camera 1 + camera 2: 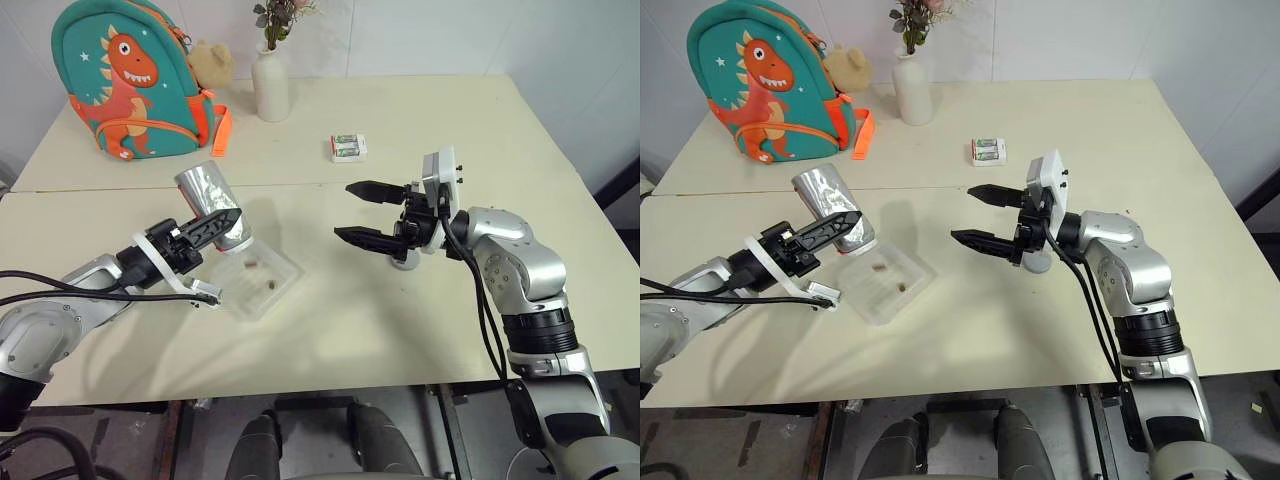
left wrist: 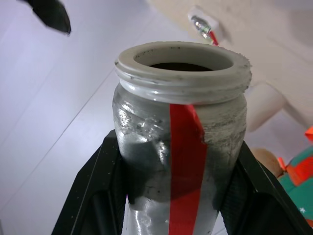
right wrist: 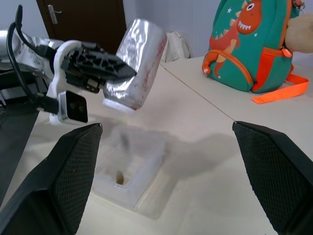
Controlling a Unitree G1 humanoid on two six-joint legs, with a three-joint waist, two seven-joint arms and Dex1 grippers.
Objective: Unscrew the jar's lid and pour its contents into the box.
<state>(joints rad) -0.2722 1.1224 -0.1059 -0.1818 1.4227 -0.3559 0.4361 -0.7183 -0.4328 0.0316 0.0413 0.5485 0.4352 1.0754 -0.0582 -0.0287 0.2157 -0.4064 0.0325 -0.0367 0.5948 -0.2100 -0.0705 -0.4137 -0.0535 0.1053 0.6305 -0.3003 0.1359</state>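
My left gripper [image 1: 226, 226] is shut on the silver jar [image 1: 206, 193], which is tilted with its open mouth down over the box [image 1: 283, 268], a shallow clear tray. The left wrist view shows the jar [image 2: 181, 147] with a red stripe, its rim bare, between the black fingers [image 2: 93, 186]. Two tiny brown bits of the contents [image 1: 250, 265] lie in the box. My right gripper [image 1: 360, 212] hangs open and empty to the right of the box, pointing at the jar. The grey lid [image 1: 404, 261] lies on the table just below it, partly hidden.
At the back of the table stand a teal dinosaur backpack [image 1: 125, 75], a plush toy [image 1: 210, 62] and a white vase [image 1: 270, 85] with flowers. A small green-and-white pack [image 1: 348, 148] lies behind the right gripper. A seam runs across the two joined tabletops.
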